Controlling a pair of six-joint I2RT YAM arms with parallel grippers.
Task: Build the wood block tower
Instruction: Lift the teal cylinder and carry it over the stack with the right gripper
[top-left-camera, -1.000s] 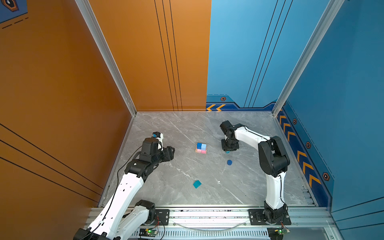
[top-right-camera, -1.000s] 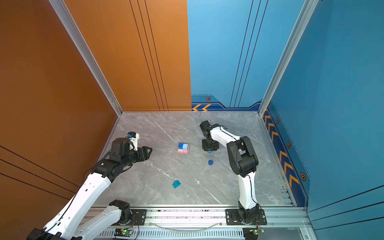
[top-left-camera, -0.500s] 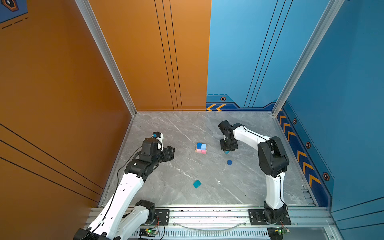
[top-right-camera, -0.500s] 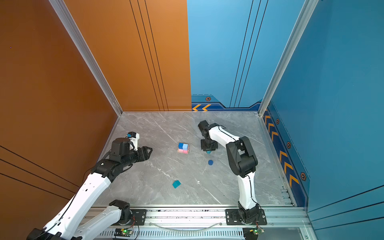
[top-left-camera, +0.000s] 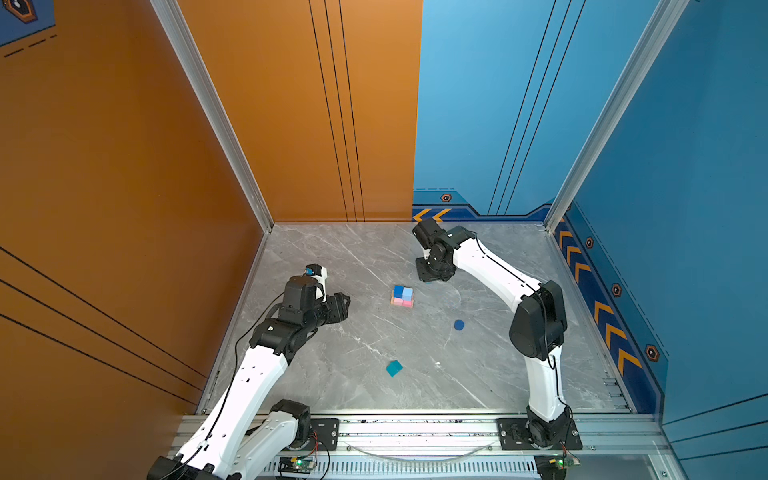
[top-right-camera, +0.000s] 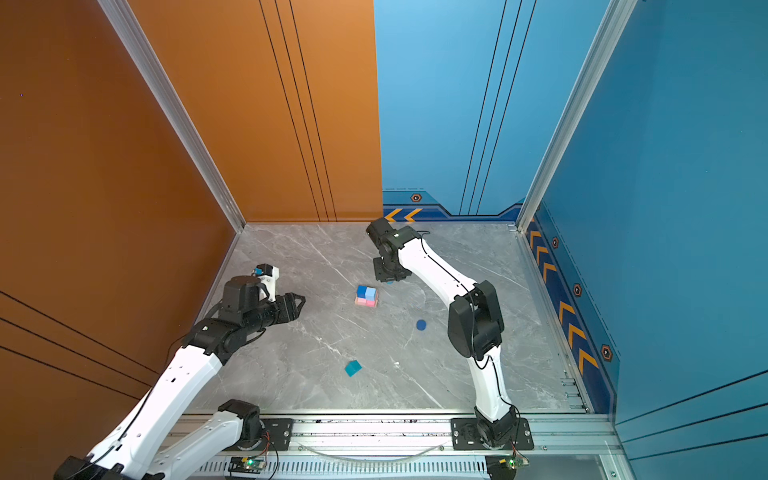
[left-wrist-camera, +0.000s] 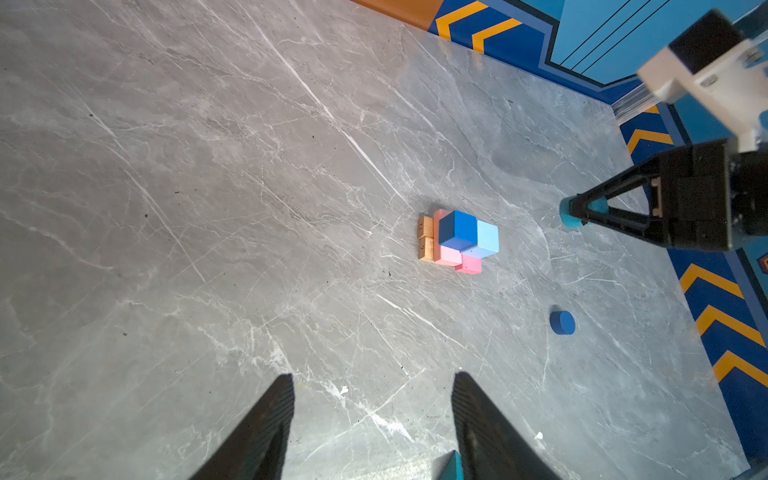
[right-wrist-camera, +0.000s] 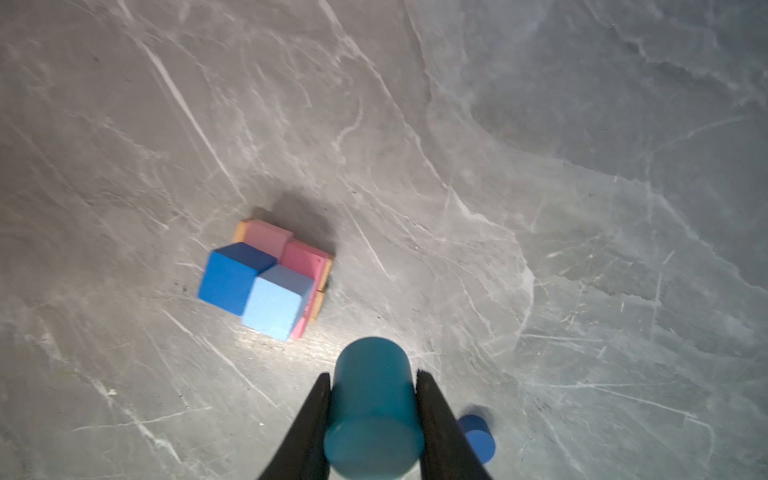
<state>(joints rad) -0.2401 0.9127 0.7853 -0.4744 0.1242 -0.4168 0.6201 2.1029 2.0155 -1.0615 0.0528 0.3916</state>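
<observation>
Here's the tower (top-left-camera: 402, 296), half built, sitting mid-bench in both top views, a touch below the frame's centre. Two tan bars (left-wrist-camera: 425, 243) at the bottom, pink bars (right-wrist-camera: 291, 249) laid across them, and the dark-blue cube (right-wrist-camera: 232, 278) and light-blue cube (right-wrist-camera: 276, 309) shoulder to shoulder on top.

Just up and right of it in a top view, the teal cylinder (right-wrist-camera: 372, 407) is pinched across its round side by the narrowed jaws of the right claw (right-wrist-camera: 372, 374). It's off the bench (top-left-camera: 332, 257) already. So claw and cylinder are near the tower, not touching it, off its upper-right corner.

The step in hand, I'd judge, is carrying that cylinder onto the cubes. To do it well: go up first, higher than the cube tops, then across, then straight down. A sideways approach would risk knocking the cubes off the pink bars. Set the flat end square on a cube face, well in from the edge, and ease the jaws apart without dragging it.

Further out, the dark-blue cylinder (top-left-camera: 459, 324) sits lower right of the tower, and the teal triangular block lies lower in the frame, both well apart from the stack. Over at the left, the left claw (top-left-camera: 343, 303) hangs wide and empty, pointing toward the tower from well away.
</observation>
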